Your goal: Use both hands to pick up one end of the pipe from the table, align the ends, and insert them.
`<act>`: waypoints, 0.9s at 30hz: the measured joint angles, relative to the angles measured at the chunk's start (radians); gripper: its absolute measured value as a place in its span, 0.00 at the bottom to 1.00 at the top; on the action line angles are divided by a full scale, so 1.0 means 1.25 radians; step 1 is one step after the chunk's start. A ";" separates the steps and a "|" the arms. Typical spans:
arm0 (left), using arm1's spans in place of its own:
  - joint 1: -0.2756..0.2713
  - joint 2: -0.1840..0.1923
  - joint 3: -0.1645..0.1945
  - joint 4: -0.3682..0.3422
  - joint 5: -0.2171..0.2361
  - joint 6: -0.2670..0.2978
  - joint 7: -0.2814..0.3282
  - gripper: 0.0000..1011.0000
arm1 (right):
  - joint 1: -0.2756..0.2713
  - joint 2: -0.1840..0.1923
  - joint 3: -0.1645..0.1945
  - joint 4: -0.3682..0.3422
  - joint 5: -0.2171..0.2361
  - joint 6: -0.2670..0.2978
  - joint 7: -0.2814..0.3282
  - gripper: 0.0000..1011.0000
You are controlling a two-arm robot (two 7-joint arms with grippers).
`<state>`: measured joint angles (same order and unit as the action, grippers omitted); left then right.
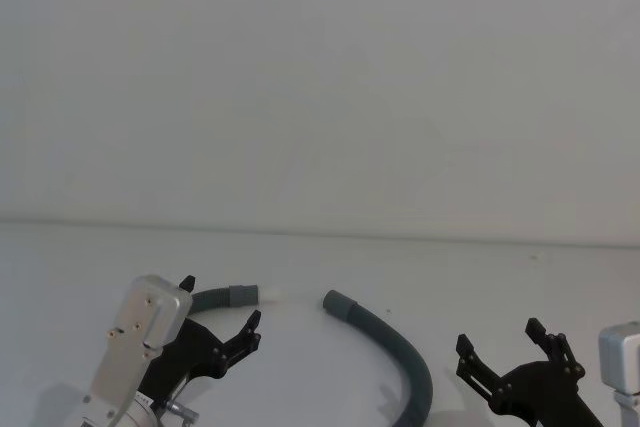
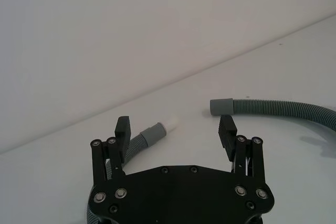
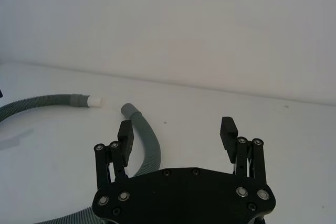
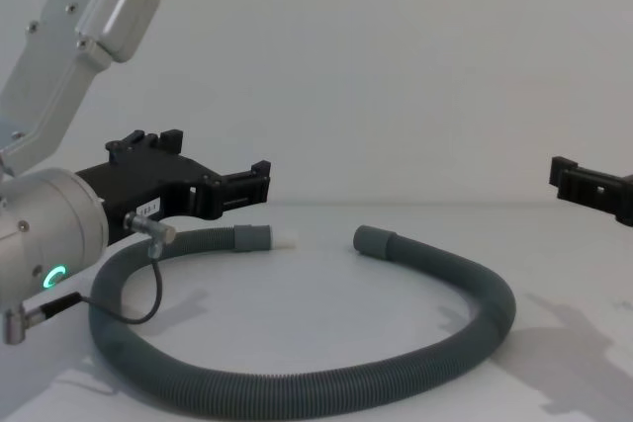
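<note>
The pipe [image 4: 297, 387], a dark grey corrugated hose, lies in an open loop on the white table [image 4: 326, 294]. Its two ends face each other across a short gap. One is a grey cuff with a white spigot tip [image 4: 252, 237] [image 2: 154, 132] [image 1: 243, 294]. The other is a plain hollow cuff [image 4: 376, 241] [image 2: 220, 106] [image 3: 128, 109]. My left gripper [image 4: 218, 155] [image 1: 222, 300] [image 2: 174, 121] hovers open well above and in front of the spigot end, holding nothing. My right gripper [image 1: 498, 335] [image 3: 177, 124] [image 4: 569, 175] hangs open to the right of the pipe, above the table.
A plain pale wall [image 1: 320, 97] rises behind the table's far edge. A thin black cable [image 4: 148, 294] droops from my left arm over the pipe's left bend. Bare table lies between the loop and the wall and around my right gripper.
</note>
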<state>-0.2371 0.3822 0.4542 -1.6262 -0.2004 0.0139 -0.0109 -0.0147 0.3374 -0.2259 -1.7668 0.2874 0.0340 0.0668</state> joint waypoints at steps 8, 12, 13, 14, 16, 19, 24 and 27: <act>0.000 0.000 0.000 0.000 0.000 0.000 0.000 0.99 | 0.000 0.000 0.000 0.000 0.000 0.000 0.000 1.00; 0.000 0.000 0.000 0.000 0.000 0.000 0.000 0.99 | 0.000 0.000 0.000 0.000 0.000 0.000 0.000 1.00; 0.000 0.000 0.000 0.000 0.000 0.000 0.000 0.99 | 0.000 0.000 0.000 0.000 0.000 0.000 0.000 1.00; 0.000 0.000 0.000 0.000 0.000 0.000 0.000 0.99 | 0.000 0.000 0.000 0.000 0.000 0.000 0.000 1.00; 0.000 0.000 0.000 0.000 0.000 0.000 0.000 0.99 | 0.000 0.000 0.000 0.000 0.000 0.000 0.000 1.00; 0.000 0.000 0.000 0.000 0.000 0.000 0.000 0.99 | 0.000 0.000 0.000 0.000 0.000 0.000 0.000 1.00; 0.000 0.000 0.000 0.000 0.000 0.000 0.000 0.99 | 0.000 0.000 0.000 0.000 0.000 0.000 0.000 1.00; 0.000 0.000 0.000 0.000 0.000 0.000 0.000 0.99 | 0.000 0.000 0.000 0.000 0.000 0.000 0.000 1.00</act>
<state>-0.2371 0.3821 0.4542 -1.6262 -0.2003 0.0139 -0.0109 -0.0147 0.3375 -0.2259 -1.7668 0.2874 0.0340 0.0668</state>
